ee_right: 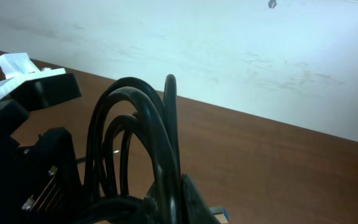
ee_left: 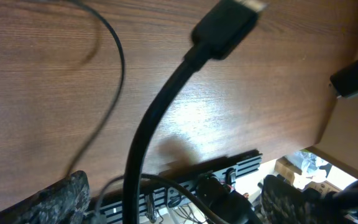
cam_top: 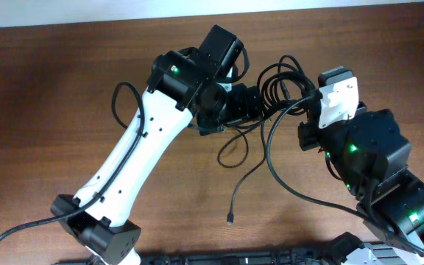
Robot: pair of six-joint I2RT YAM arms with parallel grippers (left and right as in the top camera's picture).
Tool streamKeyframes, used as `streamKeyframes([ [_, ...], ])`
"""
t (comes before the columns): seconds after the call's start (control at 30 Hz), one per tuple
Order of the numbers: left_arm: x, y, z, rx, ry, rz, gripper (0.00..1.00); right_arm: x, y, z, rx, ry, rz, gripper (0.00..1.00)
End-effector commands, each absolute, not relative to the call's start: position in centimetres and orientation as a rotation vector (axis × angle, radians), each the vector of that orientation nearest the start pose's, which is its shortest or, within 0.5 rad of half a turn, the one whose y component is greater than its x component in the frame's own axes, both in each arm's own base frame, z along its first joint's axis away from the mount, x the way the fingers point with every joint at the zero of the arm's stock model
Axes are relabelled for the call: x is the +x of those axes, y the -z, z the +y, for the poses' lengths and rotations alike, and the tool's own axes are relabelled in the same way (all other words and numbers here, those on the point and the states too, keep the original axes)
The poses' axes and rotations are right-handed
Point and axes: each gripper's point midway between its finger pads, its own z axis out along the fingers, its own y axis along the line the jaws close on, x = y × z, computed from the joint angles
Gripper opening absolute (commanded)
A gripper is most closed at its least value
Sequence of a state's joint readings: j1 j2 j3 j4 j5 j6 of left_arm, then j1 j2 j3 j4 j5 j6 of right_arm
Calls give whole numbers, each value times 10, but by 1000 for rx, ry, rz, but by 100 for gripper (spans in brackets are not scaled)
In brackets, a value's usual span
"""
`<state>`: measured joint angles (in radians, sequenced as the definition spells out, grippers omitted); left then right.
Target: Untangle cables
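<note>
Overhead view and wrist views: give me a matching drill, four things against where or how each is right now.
Things:
1 cable loops
2 loose plug
3 left jaws
4 right jaws

States:
A closed on cable
B alone over bare table
C bunched between the two arms
D wide apart

Pairs: 1-C, 2-B, 3-D, 4-A
</note>
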<state>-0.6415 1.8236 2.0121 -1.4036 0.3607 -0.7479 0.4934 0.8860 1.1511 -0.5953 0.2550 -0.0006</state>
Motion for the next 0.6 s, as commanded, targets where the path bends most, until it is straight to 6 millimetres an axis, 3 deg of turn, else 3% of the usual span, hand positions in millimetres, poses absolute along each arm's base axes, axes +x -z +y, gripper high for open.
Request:
streamKeyframes([
  [0.0,280,-266,-286,-7,785,2965,88,286,-374,97,-238,-85,1832,4],
  [0.17,291,-274,-276,-19,899,2951,97,283,-367,97,-253,-77,1862,4],
  [0.27,295,-289,-280,247,1058,2854,98,279,-360,105,-338,-98,1878,4],
  [0.43,305,-291,-270,321,1063,2803,99,273,-355,119,-454,-146,1883,4],
  [0.57,319,-295,-261,348,1049,2742,93,268,-349,127,-541,-162,1887,4],
])
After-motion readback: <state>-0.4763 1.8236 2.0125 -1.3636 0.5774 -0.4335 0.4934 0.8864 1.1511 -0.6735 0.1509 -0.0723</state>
